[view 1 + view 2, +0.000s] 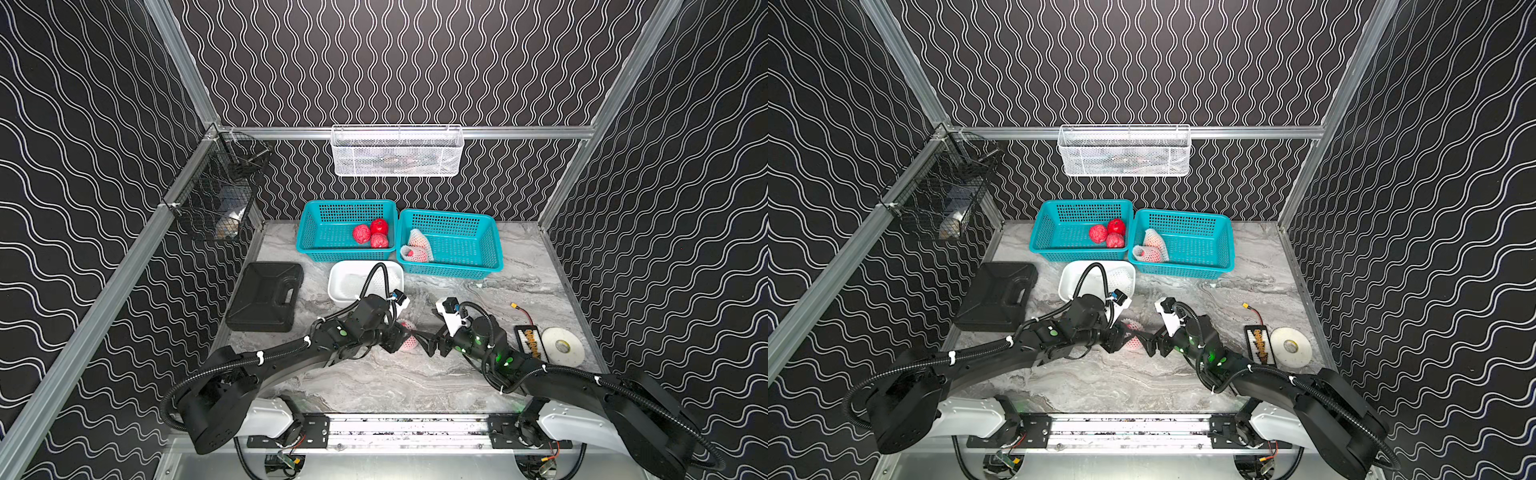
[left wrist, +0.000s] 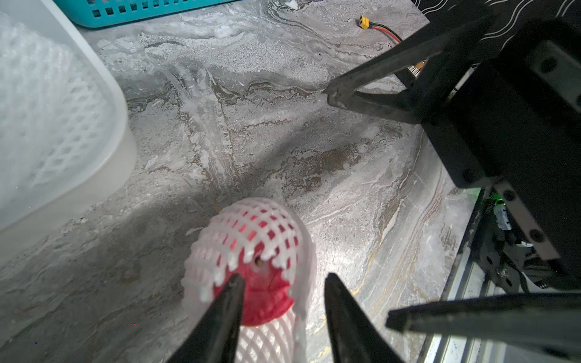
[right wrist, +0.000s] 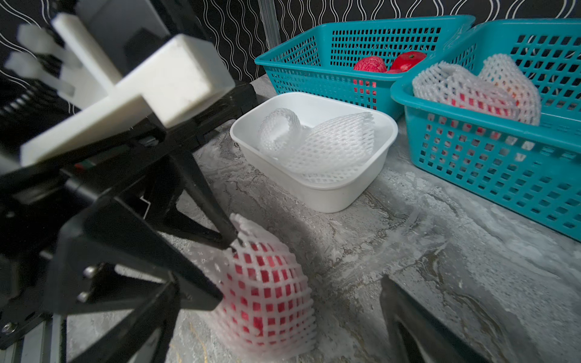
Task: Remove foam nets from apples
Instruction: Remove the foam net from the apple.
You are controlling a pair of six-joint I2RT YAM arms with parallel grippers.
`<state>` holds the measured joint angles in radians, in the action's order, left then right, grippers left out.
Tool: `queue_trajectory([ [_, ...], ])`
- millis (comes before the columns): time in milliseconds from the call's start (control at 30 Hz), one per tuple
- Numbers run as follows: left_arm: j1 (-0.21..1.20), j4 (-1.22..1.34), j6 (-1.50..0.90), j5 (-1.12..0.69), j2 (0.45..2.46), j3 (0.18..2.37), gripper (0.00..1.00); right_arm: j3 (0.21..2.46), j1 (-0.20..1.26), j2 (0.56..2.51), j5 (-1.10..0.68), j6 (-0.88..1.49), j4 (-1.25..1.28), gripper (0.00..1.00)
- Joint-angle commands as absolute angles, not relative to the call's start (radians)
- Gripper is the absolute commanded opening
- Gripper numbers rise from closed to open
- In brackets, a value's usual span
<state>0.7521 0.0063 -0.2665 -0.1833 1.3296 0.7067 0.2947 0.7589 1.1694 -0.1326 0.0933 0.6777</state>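
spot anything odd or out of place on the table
The net on the front apple sits askew, bunched back so a bare red end pokes out. A battery and tape roll lie loose by the right arm, unrelated clutter.

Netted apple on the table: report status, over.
Left gripper open, at bared end of apple. Right gripper open wide, short of it. Foam net covers the rest. White tub close by, not touching.
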Motion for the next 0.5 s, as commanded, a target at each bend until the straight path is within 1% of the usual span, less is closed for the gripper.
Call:
queue_trajectory([
  [0,0.753,0.019,-0.261,-0.173,1.310,0.725,0.54,0.296,0.760,1.164,-0.117,0.095,0.713,1.00],
  [100,0.753,-0.003,-0.256,-0.164,1.296,0.747,0.56,0.293,0.760,1.158,-0.102,0.100,0.710,1.00],
  [133,0.753,-0.013,-0.259,-0.158,1.290,0.754,0.60,0.291,0.760,1.158,-0.096,0.098,0.713,1.00],
  [200,0.753,-0.025,-0.273,-0.142,1.270,0.756,0.71,0.287,0.760,1.152,-0.086,0.098,0.715,1.00],
  [233,0.754,-0.032,-0.282,-0.128,1.255,0.756,0.79,0.285,0.760,1.147,-0.083,0.099,0.715,1.00],
  [267,0.753,-0.036,-0.286,-0.115,1.240,0.750,0.92,0.281,0.760,1.139,-0.077,0.099,0.717,1.00],
  [300,0.753,-0.035,-0.289,-0.106,1.230,0.741,0.99,0.275,0.760,1.133,-0.069,0.100,0.719,1.00],
  [367,0.753,-0.046,-0.298,-0.071,1.216,0.726,0.99,0.266,0.759,1.117,-0.050,0.103,0.728,1.00],
  [467,0.754,-0.085,-0.291,-0.064,1.248,0.737,0.99,0.252,0.760,1.106,-0.034,0.107,0.739,1.00],
])
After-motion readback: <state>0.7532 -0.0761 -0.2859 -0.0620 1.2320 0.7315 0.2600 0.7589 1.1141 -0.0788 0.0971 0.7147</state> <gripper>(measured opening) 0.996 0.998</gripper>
